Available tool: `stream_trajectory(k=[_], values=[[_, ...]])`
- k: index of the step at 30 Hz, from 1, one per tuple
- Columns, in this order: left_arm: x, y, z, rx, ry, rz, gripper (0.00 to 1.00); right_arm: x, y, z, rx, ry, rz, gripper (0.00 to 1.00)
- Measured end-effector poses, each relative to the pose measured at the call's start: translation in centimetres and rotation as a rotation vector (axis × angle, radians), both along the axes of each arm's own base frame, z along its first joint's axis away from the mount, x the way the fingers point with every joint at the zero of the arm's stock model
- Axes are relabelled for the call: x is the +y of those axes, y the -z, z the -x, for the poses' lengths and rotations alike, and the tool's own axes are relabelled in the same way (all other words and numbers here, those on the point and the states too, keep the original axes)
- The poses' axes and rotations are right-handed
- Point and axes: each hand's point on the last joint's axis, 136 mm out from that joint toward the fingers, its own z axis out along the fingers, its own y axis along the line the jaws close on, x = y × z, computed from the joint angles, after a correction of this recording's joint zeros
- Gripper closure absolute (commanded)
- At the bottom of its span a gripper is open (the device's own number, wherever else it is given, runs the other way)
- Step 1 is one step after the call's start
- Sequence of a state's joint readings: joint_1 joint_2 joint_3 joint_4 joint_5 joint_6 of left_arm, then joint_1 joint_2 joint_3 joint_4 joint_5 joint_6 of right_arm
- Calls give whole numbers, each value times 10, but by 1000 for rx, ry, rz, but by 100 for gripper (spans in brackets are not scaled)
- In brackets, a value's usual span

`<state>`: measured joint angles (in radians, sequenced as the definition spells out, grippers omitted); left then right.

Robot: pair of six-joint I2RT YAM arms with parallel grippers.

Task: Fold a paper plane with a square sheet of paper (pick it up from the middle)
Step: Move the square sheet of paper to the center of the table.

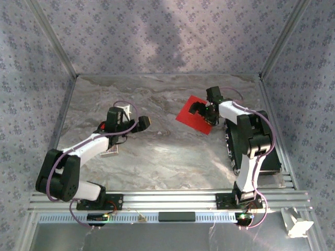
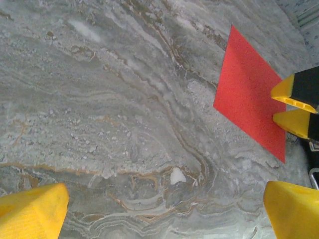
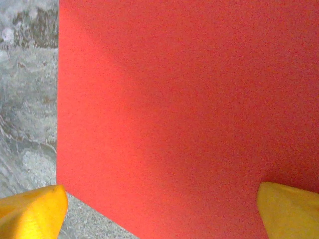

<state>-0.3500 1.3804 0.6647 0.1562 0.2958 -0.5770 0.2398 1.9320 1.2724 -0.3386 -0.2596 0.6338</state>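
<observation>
The left tool (image 1: 142,123) hangs released above the bare marble worktop (image 1: 167,157), at nine o'clock from centre. At two o'clock the red paper sheet (image 1: 189,119) lies flat. The right tool (image 1: 201,109) is above it, jaws spread, grasping nothing.

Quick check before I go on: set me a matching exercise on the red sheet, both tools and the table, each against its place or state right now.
Things:
1. square sheet of paper
2. left tool
3. right tool
4. table

Places or states:
A. open, over bare tabletop
B. grey, veined marble look
C. open, directly over the red paper
D. lying flat, unfolded, on the table's right half

Pairs: 1-D, 2-A, 3-C, 4-B
</observation>
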Motion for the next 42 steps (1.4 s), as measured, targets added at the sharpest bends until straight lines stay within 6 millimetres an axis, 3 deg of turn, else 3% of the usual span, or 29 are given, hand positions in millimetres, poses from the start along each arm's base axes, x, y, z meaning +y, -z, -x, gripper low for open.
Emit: stream_trajectory(k=[6, 12, 16, 19, 26, 31, 42], values=[[-6, 0, 4, -2, 28, -3, 0, 25, 3, 17, -20, -129, 16, 1], [-10, 0, 10, -10, 65, -25, 0, 62, 4, 58, -48, -300, 13, 2], [-8, -13, 11, -56, 72, -36, 0, 85, 1, 88, -59, -408, 10, 2], [-3, -24, 10, -97, 51, -49, 0, 90, -6, 101, -87, -439, 27, 1], [11, -23, 19, -149, 11, -81, 0, 59, -35, 78, -252, -317, 78, 2], [14, -20, 21, -141, 9, -106, 0, 51, -24, 66, -217, -267, 10, 4], [18, -24, 19, -154, -19, -104, 0, 67, -1, 74, -134, -293, -75, 6]])
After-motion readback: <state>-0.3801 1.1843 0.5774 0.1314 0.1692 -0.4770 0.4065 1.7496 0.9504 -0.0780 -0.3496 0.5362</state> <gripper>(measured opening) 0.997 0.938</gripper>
